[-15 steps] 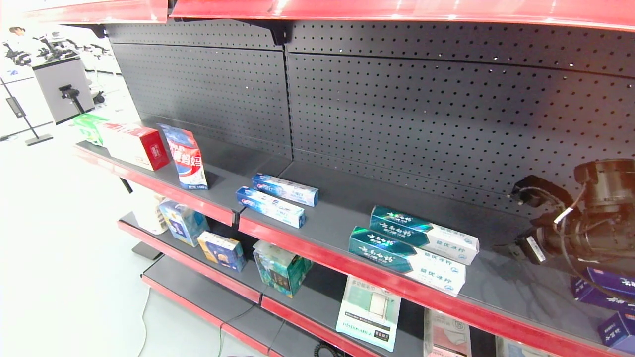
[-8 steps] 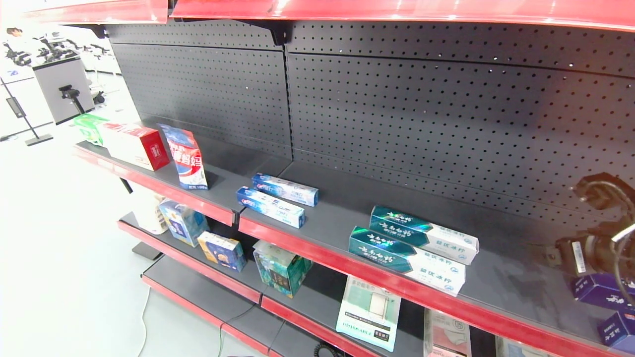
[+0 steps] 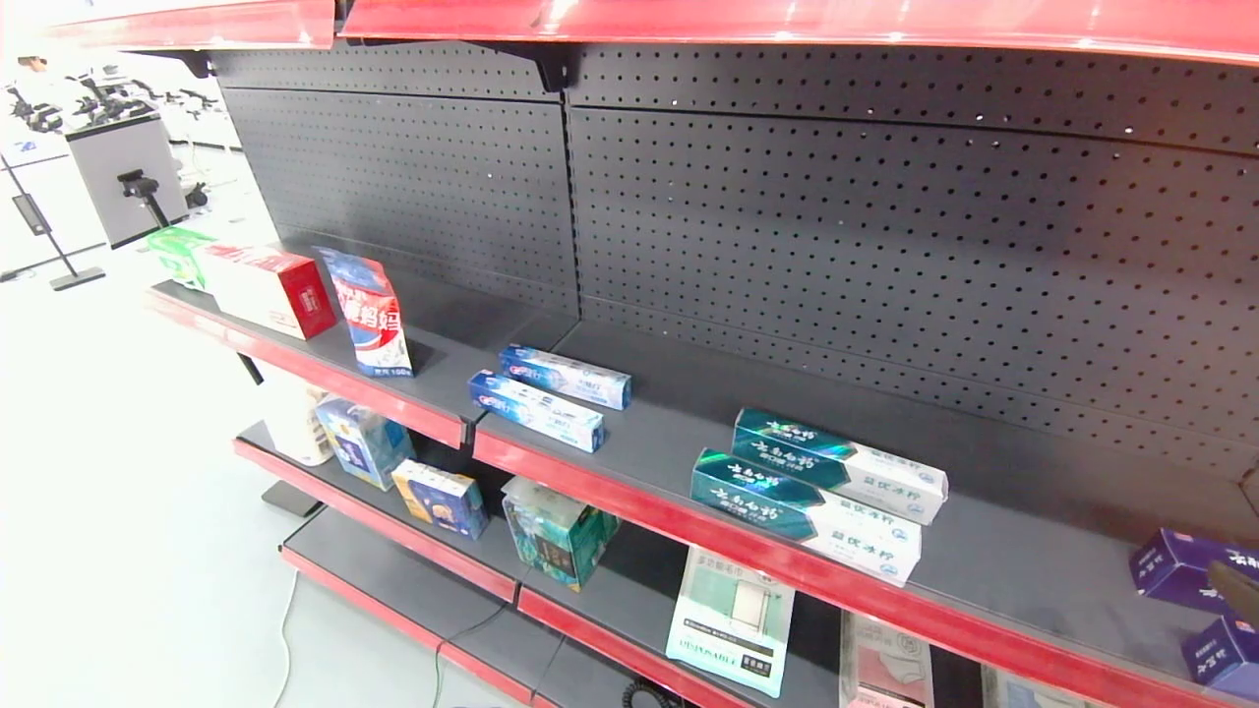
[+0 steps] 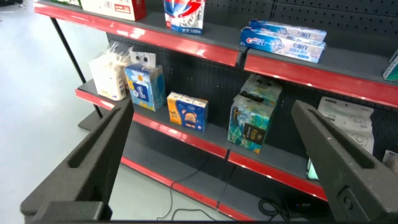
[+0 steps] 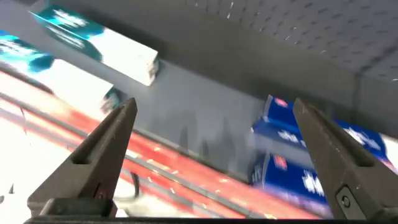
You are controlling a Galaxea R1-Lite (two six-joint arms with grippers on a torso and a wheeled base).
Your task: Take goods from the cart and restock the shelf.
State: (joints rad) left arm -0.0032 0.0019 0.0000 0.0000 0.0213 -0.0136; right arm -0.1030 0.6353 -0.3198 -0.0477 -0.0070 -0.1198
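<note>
1. The right gripper (image 5: 214, 102) is released, its jaws spread wide with nothing between them. It faces the deck of the shelf (image 3: 679, 403), and the dark blue boxes (image 3: 1180, 568) lie just beside one of its fingers.
2. The left gripper (image 4: 211, 106) is also spread and empty. It is held lower, in front of the lower shelf (image 4: 180, 135), where a patterned carton (image 4: 254, 115) stands at the centre of the frame. With nothing to carry, this arm appears to be parked clear of the working shelf.
3. The task's goods sit on the middle deck. The dark blue boxes are at the lower right edge of the head view, close to the red front lip.
4. The teal toothpaste boxes (image 3: 807, 506) lie right of centre and the light blue toothpaste boxes (image 3: 536, 408) left of centre.
5. Each sort lies as a pair, one box behind the other, with its long face along the lip. This probably keeps labels readable from the aisle and like goods together.
6. A pouch (image 3: 372, 310) and a red box (image 3: 266, 285) stand at the left of the frame.
7. Bare deck lies between the teal pair and the dark blue boxes. Both grippers are empty, so the likely next step is fetching another item from the cart.
</note>
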